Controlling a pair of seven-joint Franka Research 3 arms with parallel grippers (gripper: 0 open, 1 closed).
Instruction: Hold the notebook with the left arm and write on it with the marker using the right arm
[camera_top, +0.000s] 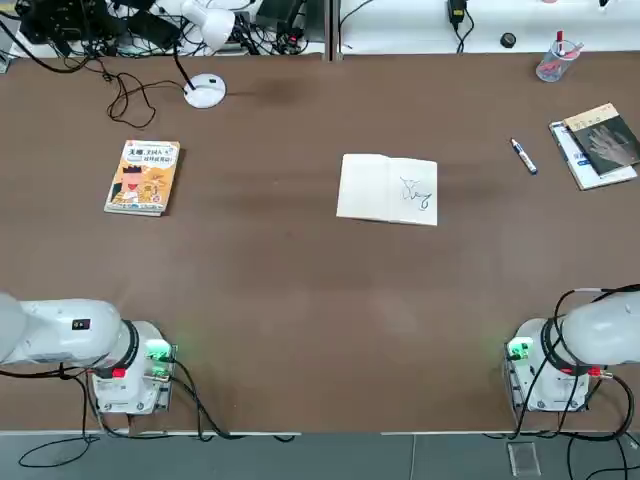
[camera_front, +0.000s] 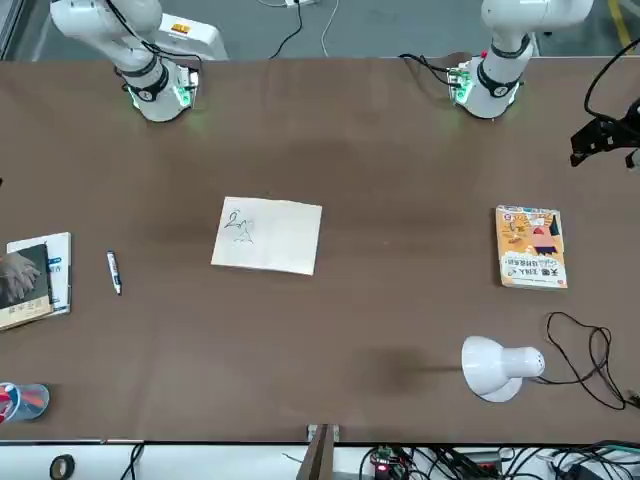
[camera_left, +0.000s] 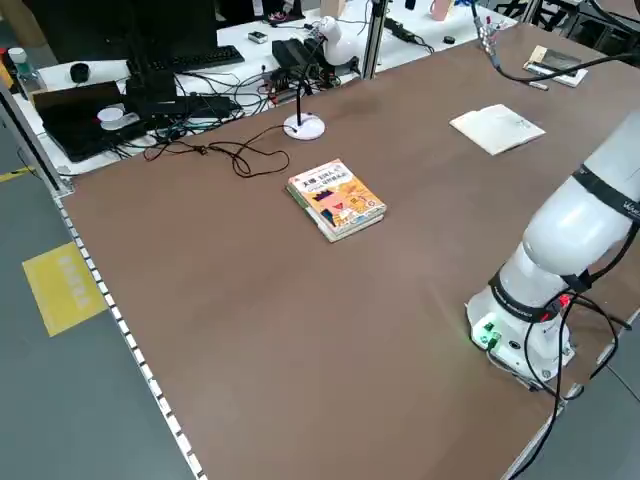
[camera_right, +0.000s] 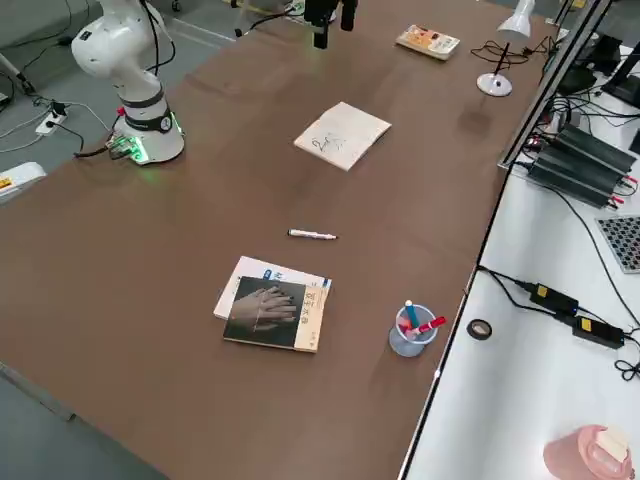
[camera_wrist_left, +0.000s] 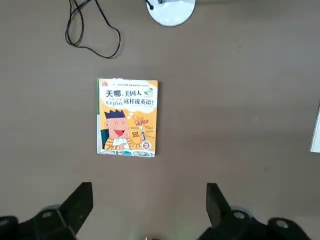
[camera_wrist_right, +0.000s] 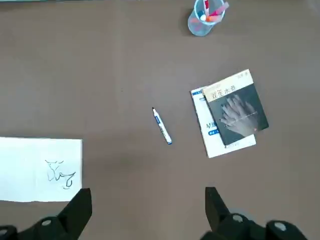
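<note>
Notebook (camera_top: 388, 189) lies open near the middle of the table (camera_top: 300, 300), toward the right arm's side, its scribbled page facing the marker. Both arms are drawn back high over their bases, touching nothing. Left fingers (camera_wrist_left: 82, 200) stand spread over bare table near the orange book (camera_wrist_left: 127, 117), with the notebook off to one side, barely in that wrist view. Right fingers (camera_wrist_right: 82, 202) are spread too. Marker (camera_top: 523, 156) lies alone between the notebook and the dark book (camera_top: 600, 143), well ahead of the right gripper (camera_wrist_right: 147, 210). Its long axis runs diagonally, so I judge the right wrist must turn to straddle it.
</note>
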